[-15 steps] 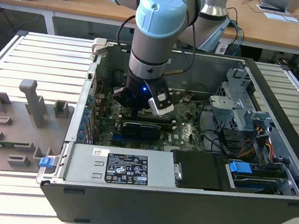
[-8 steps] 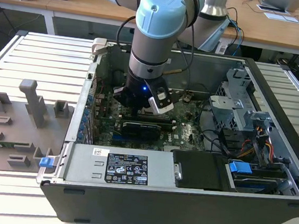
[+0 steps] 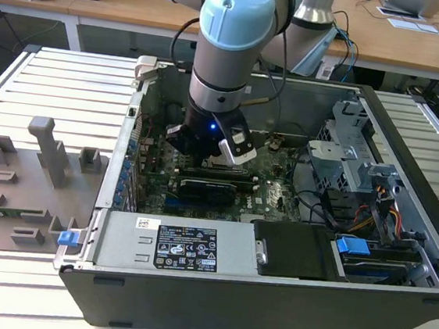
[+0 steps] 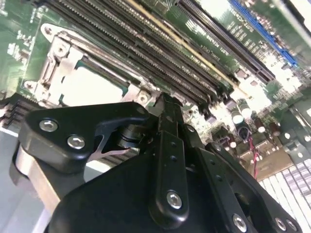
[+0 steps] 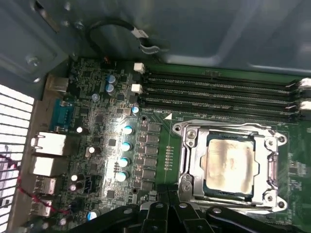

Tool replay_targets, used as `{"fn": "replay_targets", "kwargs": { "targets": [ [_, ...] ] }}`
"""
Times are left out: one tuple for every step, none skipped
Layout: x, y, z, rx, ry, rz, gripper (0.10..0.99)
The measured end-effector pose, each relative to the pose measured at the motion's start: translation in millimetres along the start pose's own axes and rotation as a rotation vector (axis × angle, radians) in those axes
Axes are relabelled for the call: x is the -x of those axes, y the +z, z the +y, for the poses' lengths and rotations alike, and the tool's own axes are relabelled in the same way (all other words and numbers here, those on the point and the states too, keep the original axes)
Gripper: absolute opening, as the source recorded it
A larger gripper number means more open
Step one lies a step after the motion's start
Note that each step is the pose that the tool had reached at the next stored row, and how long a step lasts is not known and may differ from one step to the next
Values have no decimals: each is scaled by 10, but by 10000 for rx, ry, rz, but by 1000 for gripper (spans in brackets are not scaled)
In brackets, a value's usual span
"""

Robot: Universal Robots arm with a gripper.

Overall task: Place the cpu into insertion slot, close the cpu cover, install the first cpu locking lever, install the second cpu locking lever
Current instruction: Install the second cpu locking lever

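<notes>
Arm: reaching down into the open computer case [image 3: 394, 301] on the slatted table [image 3: 55, 84], gripper [image 3: 210, 144] low over the green motherboard [image 3: 275, 194].
Jaws: pressed together by the look of the second wrist view, the black fingers [image 4: 167, 121] meeting at a tip, nothing pinched between them.
Cpu: the cpu [image 5: 229, 165] already lies flat in the insertion slot [image 5: 192, 191], silvery top showing.
Cover: the cpu cover [image 5: 272, 167] looks to be down around the chip, framing it.
Step in hand: judged as the locking levers; whether either is latched cannot be told.
Next move calls for: a fine tip placement beside the socket, just off the memory slots [image 5: 218, 90].
</notes>
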State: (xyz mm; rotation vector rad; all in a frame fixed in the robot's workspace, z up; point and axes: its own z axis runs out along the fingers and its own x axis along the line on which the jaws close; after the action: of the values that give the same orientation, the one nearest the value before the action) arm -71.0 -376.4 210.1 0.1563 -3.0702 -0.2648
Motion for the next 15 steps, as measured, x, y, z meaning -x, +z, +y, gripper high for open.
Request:
{"fn": "replay_targets", "kwargs": {
  "targets": [
    [9, -8, 3, 1, 1, -1, 106],
    [24, -9, 6, 3, 2, 0, 106],
    [66, -12, 10, 1, 5, 9, 106],
    [133, -14, 18, 3, 9, 31, 106],
    [198, -17, 23, 6, 15, 59, 106],
    [236, -18, 24, 8, 16, 76, 106],
    [274, -20, 25, 8, 20, 94, 106],
    [314, -21, 28, 7, 24, 115, 106],
    [350, -22, 30, 2, 29, 135, 106],
    [414, -21, 42, -42, 38, 178, 106],
    [446, -18, 55, -100, 45, 201, 106],
    [473, -16, 70, -178, 53, 222, 106],
    [497, -12, 93, -269, 60, 238, 106],
    [515, -8, 115, -340, 66, 250, 106],
    [533, -2, 146, -425, 77, 263, 106]
  ]
}}
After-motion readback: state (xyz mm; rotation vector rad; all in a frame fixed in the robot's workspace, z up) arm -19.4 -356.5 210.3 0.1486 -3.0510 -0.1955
